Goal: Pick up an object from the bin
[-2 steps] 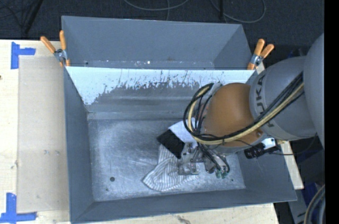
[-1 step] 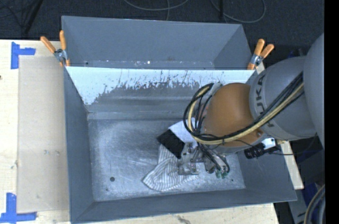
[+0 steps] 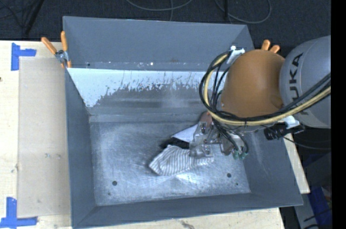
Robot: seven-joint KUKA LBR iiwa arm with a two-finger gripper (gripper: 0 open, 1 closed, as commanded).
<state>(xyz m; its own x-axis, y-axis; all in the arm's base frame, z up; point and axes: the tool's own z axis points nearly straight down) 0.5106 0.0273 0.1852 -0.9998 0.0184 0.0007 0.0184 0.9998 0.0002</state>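
One cloth (image 3: 170, 162) — pale, with thin dark stripes, crumpled into folds — lies on the floor of the bin (image 3: 108, 114), somewhat right of the middle and nearer the front wall than the back. We see the gripper (image 3: 201, 151) low at the cloth's right end, touching it or very nearly so. Whether it is open or closed we cannot tell, since its metal parts and the folds run together there. At the cloth's far edge a small black thing (image 3: 174, 143) shows, touching the cloth — its kind we cannot make out. Above the gripper sits the arm's orange cover (image 3: 253, 84), with black and yellow cables (image 3: 208, 87) looping round its left side.
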